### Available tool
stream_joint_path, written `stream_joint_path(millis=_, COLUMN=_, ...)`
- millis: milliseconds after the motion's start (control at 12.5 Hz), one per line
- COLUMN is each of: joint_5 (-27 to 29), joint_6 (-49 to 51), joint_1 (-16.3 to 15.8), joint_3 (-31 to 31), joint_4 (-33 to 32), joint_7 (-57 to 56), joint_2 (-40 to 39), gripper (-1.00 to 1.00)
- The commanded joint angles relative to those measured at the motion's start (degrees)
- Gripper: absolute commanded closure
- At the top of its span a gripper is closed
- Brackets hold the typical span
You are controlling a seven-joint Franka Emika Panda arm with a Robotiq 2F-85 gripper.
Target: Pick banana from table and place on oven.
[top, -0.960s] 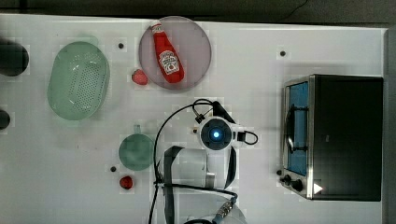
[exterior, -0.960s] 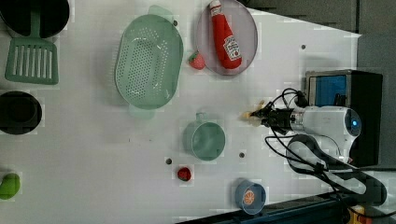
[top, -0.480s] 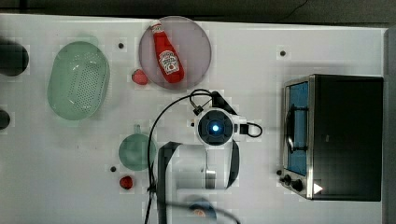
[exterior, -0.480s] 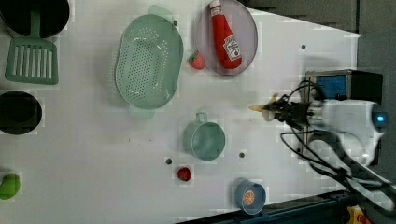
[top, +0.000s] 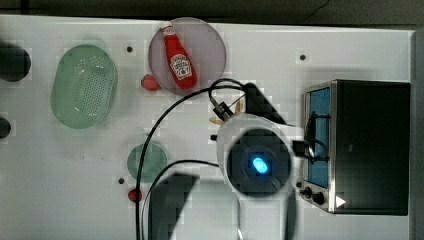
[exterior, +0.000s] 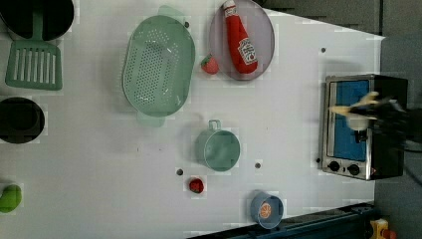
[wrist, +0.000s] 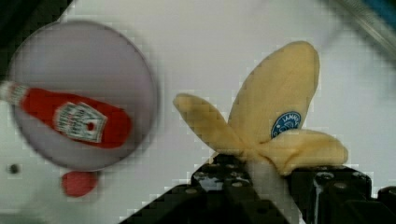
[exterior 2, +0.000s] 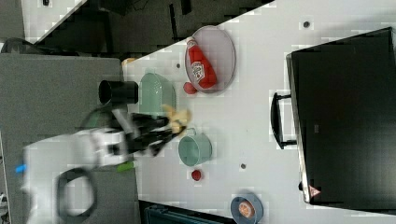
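The pale yellow banana (wrist: pixel 275 121), peel flaps splayed, is clamped by its whitish stub in my gripper (wrist: pixel 261 173), which is shut on it. It hangs in the air above the white table (top: pixel 60 175). In the left view the banana (exterior: pixel 355 107) appears in front of the oven's blue door, with the gripper (exterior: pixel 370 117) at the left view's right. The top view has peel tips (top: pixel 239 106) poking out past the arm, left of the black oven (top: pixel 372 145). Seen in the right view, the banana (exterior 2: pixel 176 119) only looks far from the oven (exterior 2: pixel 345 116).
A ketchup bottle (top: pixel 177 62) lies on a grey plate (top: pixel 210 45) beside a red strawberry (top: pixel 149 82). Also on the table are a green colander (top: pixel 84 85), a green cup (top: pixel 150 161), a small red item (top: pixel 134 195) and a blue bowl (exterior: pixel 266 210).
The arm has carried the banana up off the table and toward the oven. In the top view the wrist now looms much larger and closer to the oven.
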State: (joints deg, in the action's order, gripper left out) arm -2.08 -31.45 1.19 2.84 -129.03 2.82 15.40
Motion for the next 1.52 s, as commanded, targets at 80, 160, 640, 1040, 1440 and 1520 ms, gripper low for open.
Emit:
stream_joint_path(millis=80, joint_5=0.46, joint_6=7.20, joint_1=1.18, joint_3=3.29, joint_4=0.98, joint_7=1.44, joint_2=2.04, gripper=0.48)
stream_joint_path(millis=160, joint_5=0.33, joint_6=8.13, joint_1=1.71, joint_3=5.13, joint_4=1.34, joint_7=0.03, joint_2=2.44, gripper=0.48)
stream_joint_path(millis=640, joint_5=-2.95, joint_6=7.85, joint_1=2.70, joint_3=17.57, joint_4=7.43, joint_7=-15.24, joint_2=-3.85, gripper=0.48)
stream_joint_path(millis=1040, joint_5=-3.03, joint_6=7.41, joint_1=2.91, joint_3=26.00, joint_4=19.27, joint_7=-34.57, joint_2=-17.22, gripper=0.48)
stream_joint_path(millis=1440, joint_5=4.26, joint_6=3.86, joint_1=3.81, joint_3=30.32, joint_4=23.60, joint_7=-43.32, joint_2=-28.16, gripper=0.48)
stream_joint_path(millis=1520, joint_5=5.74, joint_6=3.84, joint_1=4.09, joint_3=30.72, joint_4=23.62, joint_7=-43.55, joint_2=-29.12, gripper=0.48)
